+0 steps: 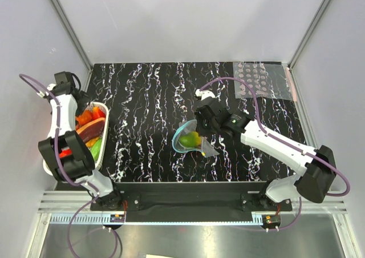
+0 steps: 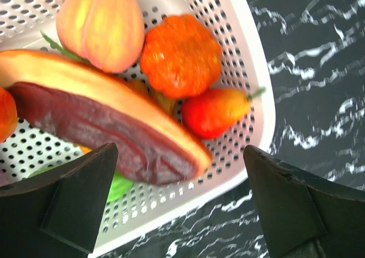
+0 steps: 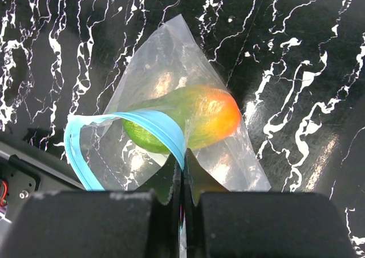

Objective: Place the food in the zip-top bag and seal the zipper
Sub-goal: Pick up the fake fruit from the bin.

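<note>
left tool [image 2: 179, 175]: jaws wide apart, empty, hovering over basket [image 2: 254, 75]
orange fruit [image 2: 181, 55]: straight ahead of left tool, just past meat slice [image 2: 114, 132]; roundish, no long axis
peach [image 2: 102, 24]: further in, just beside orange fruit
nearer arm: left
bag [image 3: 171, 58]: middle of counter [image 1: 142, 98], well right of basket; green fruit [image 3: 199, 118] inside
right tool [image 3: 182, 175]: clamped on zipper [image 3: 154, 124], holding mouth open

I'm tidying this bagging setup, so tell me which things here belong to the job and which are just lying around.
For the job: zip-top bag, its blue zipper pinched by the right gripper, green-orange fruit inside it, peach fruit and orange fruit under the open left gripper.
Lying about: white basket, meat slice, red pear-shaped toy, dotted sheet.
</note>
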{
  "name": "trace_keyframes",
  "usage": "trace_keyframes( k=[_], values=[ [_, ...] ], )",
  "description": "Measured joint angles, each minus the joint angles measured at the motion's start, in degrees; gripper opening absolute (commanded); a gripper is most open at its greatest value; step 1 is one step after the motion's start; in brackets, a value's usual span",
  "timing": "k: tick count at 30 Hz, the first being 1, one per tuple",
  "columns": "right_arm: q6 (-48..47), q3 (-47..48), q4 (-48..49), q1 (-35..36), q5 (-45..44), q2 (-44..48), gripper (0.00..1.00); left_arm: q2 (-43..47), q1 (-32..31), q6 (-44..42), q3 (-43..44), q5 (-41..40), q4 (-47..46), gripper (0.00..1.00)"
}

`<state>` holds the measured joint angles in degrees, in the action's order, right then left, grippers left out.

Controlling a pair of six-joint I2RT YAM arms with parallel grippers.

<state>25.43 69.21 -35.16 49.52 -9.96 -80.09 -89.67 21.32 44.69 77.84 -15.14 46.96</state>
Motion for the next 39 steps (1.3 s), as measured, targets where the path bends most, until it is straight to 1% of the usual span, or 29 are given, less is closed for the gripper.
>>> trace_keyframes(
  k=[2,8,12,17,19,21,25,33,35,36,37,39],
  values=[
    [-0.22,0.00,0.00,0.00,0.46,0.00,0.00,-1.77,0.92,1.16,0.94,-0.48,-0.07,0.99],
    [-1.18,0.00,0.11,0.00,0.66,0.39,0.00,-1.77,3.78,3.54,0.35,-3.61,0.92,0.99],
    [-1.31,0.00,0.63,-0.02,1.44,0.70,0.00,-1.09,5.66,4.09,-2.60,-6.32,0.76,0.99],
    [-1.66,-0.02,1.03,-0.02,2.62,0.70,0.00,-0.28,5.97,4.33,-8.76,-8.55,-4.31,0.97],
    [-1.73,-0.07,1.09,-0.02,3.15,0.81,0.00,-0.39,5.90,4.09,-9.79,-9.53,-5.07,0.97],
    [-1.86,-0.85,1.70,-0.02,3.58,1.53,0.00,-1.20,6.01,3.21,-8.55,-10.67,-5.07,0.98],
    [-2.56,-2.51,1.92,-0.02,3.58,3.93,0.00,-5.01,7.13,1.88,-3.32,-12.11,-6.45,0.98],
    [-3.19,-3.69,2.40,-0.02,3.65,7.10,0.00,-11.26,9.03,-2.99,-1.99,-12.39,-10.75,0.97],
    [-3.19,-4.00,2.56,-0.02,3.63,7.76,0.00,-12.96,8.96,-3.87,-1.95,-12.37,-11.37,0.94],
    [-3.19,-4.15,2.64,-0.02,3.65,8.04,0.00,-13.90,8.92,-4.15,-1.95,-12.37,-11.61,0.90],
    [-3.19,-4.26,2.80,-0.02,3.65,8.22,0.00,-14.71,8.85,-4.35,-1.95,-12.37,-11.82,0.81],
    [-3.19,-4.33,2.82,-0.02,3.65,8.37,0.00,-15.63,8.74,-4.52,-1.95,-12.55,-12.44,0.71]
  ],
)
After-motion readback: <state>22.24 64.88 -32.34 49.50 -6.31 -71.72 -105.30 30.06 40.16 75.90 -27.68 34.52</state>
